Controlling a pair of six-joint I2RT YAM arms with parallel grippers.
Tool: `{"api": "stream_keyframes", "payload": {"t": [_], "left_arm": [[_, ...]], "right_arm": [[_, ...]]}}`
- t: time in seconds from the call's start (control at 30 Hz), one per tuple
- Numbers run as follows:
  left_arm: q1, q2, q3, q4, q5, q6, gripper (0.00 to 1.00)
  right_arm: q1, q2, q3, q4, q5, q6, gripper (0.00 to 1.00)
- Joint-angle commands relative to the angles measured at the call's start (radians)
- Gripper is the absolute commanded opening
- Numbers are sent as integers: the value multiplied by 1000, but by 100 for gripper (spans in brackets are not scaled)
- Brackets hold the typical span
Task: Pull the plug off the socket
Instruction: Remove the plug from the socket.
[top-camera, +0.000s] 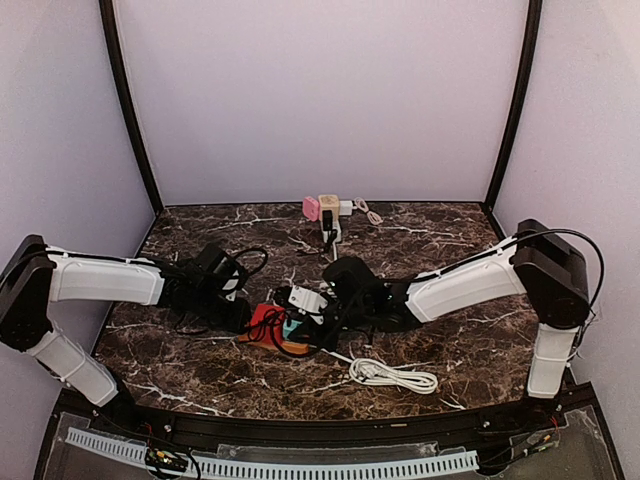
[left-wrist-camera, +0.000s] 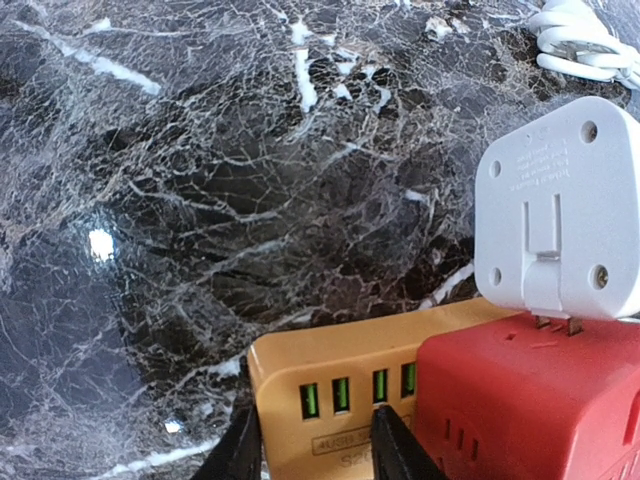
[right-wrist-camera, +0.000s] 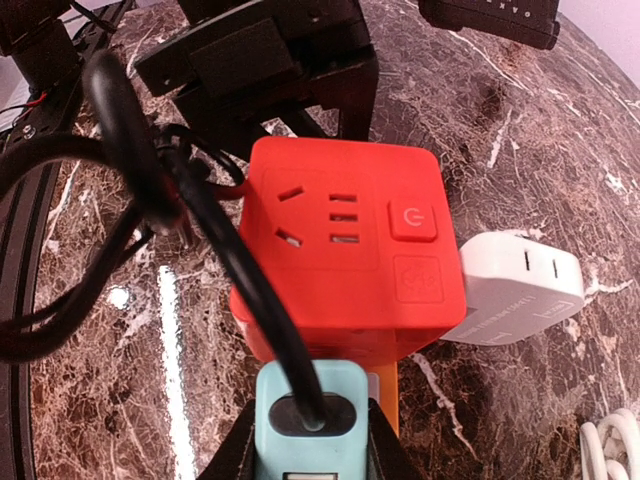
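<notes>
The right fingers (right-wrist-camera: 385, 455) are closed to the width of the teal plug (right-wrist-camera: 300, 400), one on each flank, at the bottom centre of the right wrist view. The plug sits against the lower side of the red socket (right-wrist-camera: 340, 250) in that frame. Its black cable (right-wrist-camera: 210, 230) loops up across the left of the frame.

The left fingers (left-wrist-camera: 240, 455) stand partly apart at the bottom of the left wrist view. They straddle the USB face of the orange base (left-wrist-camera: 330, 370) under the socket. You cannot tell from these views whether they clamp it.

A white adapter (left-wrist-camera: 555, 210) sits in another side of the socket, at the right of both wrist views, with its pins partly showing. A white cord (top-camera: 392, 375) lies coiled on the tabletop (top-camera: 450, 240), lower right of centre in the top view.

Step in hand, as judged: the grasp is made and extraction has not yet begun. Next, pull the plug straight back along its pin axis. The socket must be braced, so confirm the left hold first; otherwise the whole block will likely drag along. Watch the cable for snagging.
</notes>
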Motion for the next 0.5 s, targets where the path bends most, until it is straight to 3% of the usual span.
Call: {"api": "stream_keyframes", "payload": {"t": [0.0,0.47], "left_arm": [[-4,68,-41,-123,-68,7,37],[-3,61,-9,-132,-74,9,37]], "right_arm": [[1,-37,1,-20,49,-29,0],[-4,-105,-27,-41,6,14,0]]}}
